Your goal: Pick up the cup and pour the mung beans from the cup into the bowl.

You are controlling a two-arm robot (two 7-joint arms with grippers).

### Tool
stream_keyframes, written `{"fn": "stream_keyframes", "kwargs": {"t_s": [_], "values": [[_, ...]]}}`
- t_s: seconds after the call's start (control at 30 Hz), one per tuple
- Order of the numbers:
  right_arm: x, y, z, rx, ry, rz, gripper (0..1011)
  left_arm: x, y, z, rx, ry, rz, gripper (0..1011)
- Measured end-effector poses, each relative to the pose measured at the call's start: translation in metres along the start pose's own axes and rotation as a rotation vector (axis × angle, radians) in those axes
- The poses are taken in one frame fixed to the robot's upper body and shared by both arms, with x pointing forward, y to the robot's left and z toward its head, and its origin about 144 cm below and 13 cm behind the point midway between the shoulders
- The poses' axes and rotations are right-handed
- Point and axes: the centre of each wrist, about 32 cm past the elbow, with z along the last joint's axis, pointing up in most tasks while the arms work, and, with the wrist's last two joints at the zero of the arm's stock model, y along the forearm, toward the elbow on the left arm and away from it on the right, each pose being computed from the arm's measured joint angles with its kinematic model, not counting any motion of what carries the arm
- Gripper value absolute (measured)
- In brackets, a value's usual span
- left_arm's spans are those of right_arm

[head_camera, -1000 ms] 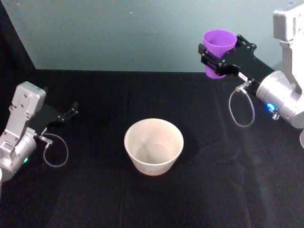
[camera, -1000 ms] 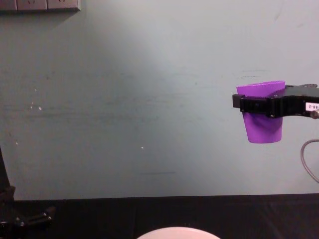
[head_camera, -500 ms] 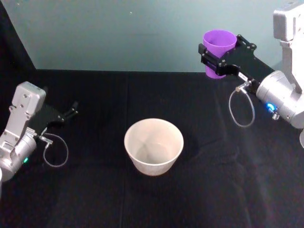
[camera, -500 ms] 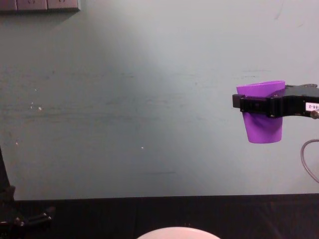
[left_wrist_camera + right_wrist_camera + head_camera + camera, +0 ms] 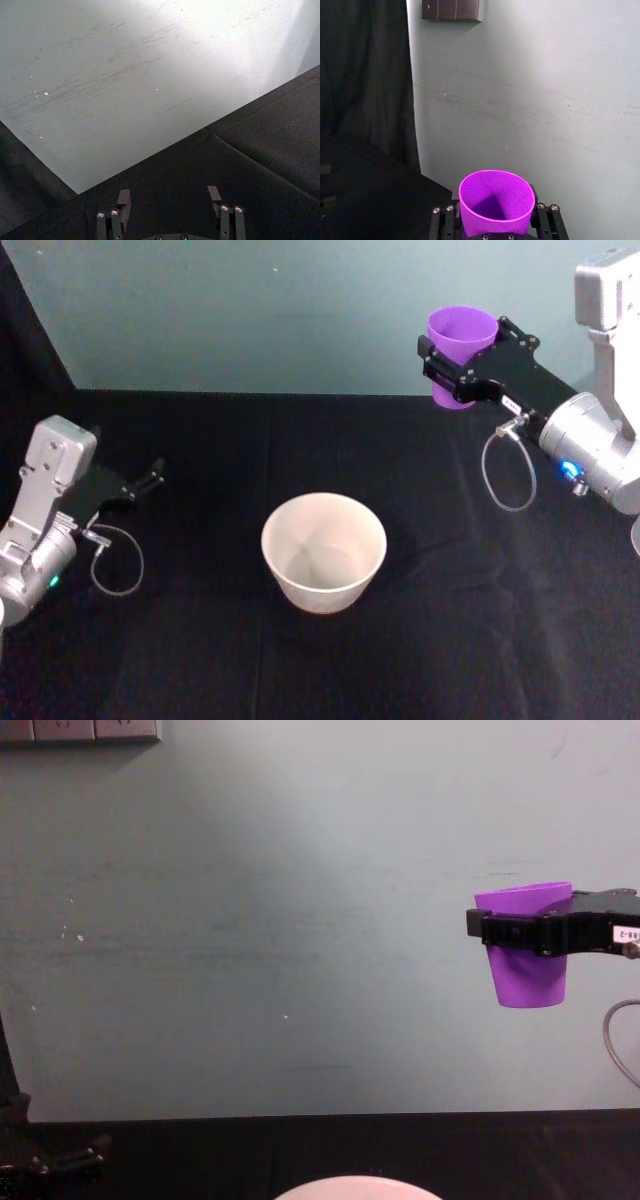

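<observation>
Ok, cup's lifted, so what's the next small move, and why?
Probably carry the cup leftward and nearer until it hangs over the bowl, before any tilt. The right gripper holds it upright, high, behind and right of the bowl. The left gripper is parked open at the left.

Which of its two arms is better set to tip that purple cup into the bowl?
Right. The right gripper holds the cup upright, raised above the table, behind and to the right of the bowl. The left gripper is open and empty, low at the table's left.
</observation>
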Motion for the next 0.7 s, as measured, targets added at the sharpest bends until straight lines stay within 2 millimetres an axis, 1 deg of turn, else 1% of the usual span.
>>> {"fn": "stream_keyframes", "kwargs": {"t_s": [0.7], "values": [[0.0, 0.0, 0.0, 0.0, 0.0, 0.0, 750, 0.0, 0.0, 0.0, 0.0, 0.0, 0.0, 1000]]}}
